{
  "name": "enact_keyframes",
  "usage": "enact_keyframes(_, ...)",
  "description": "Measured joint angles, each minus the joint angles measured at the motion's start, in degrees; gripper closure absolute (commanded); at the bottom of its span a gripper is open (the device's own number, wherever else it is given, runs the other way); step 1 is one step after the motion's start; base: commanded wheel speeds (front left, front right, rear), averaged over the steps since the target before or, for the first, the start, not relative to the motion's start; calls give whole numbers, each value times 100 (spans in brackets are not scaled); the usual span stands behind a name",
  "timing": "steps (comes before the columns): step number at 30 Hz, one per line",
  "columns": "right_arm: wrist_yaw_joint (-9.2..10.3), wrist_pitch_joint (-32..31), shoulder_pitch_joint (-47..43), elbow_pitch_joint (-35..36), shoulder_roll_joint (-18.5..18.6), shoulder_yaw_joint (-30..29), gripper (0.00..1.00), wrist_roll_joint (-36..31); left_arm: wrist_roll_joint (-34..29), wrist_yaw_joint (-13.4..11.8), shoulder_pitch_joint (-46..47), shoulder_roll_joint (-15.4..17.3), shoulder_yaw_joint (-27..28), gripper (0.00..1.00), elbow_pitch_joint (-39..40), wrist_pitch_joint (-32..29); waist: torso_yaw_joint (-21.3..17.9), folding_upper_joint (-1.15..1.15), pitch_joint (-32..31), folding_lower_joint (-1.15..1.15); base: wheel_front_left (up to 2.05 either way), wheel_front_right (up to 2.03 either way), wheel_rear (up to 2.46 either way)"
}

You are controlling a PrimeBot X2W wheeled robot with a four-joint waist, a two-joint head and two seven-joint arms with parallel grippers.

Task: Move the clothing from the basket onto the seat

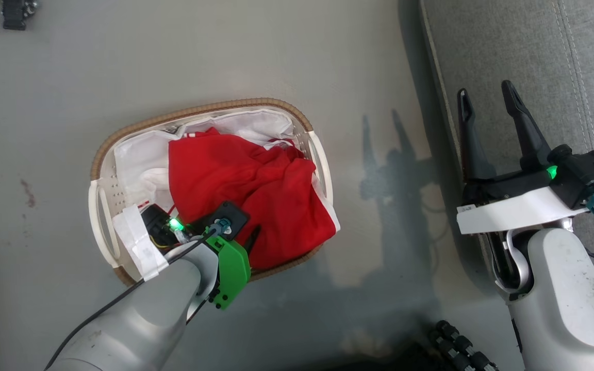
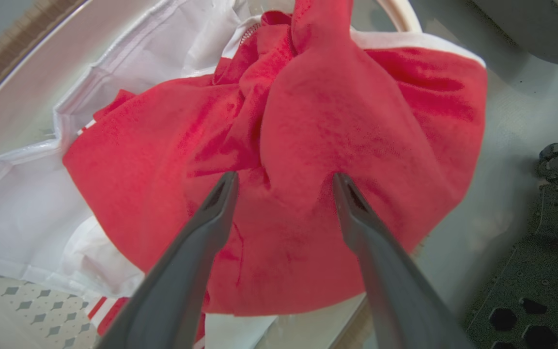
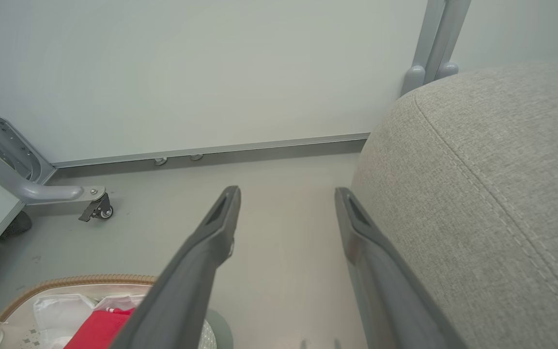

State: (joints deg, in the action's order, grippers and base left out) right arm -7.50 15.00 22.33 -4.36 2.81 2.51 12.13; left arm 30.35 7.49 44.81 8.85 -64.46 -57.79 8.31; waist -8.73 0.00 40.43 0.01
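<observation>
Red clothing with white trim lies heaped in the oval basket, spilling over its right rim. My left gripper is open, its two fingers spread just above the red clothing, nothing pinched between them. In the head view the left wrist hangs over the basket's near side. My right gripper stands open and empty at the left edge of the grey seat. From the right wrist, the seat rises beside the open right gripper, and the basket shows at lower left.
A white liner lines the basket. Grey floor surrounds it. A panel frame with a caster stands by the white wall. Dark robot-base parts lie at the bottom; a black object sits at top left.
</observation>
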Motion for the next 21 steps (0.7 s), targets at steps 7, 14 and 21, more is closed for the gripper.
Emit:
enact_keyframes(7,0,0,74,13,-1,86,0,99,265,0,247,91,-394,0,-144,9,-218,0,281,0,0,0,0)
enact_keyframes(14,0,0,114,15,-1,223,0,196,526,0,358,96,-632,14,-327,-70,-383,0,421,0,0,0,0)
enact_keyframes(21,0,0,114,-7,-2,267,0,209,740,0,405,53,-635,100,-594,154,-424,0,394,-1,0,0,0)
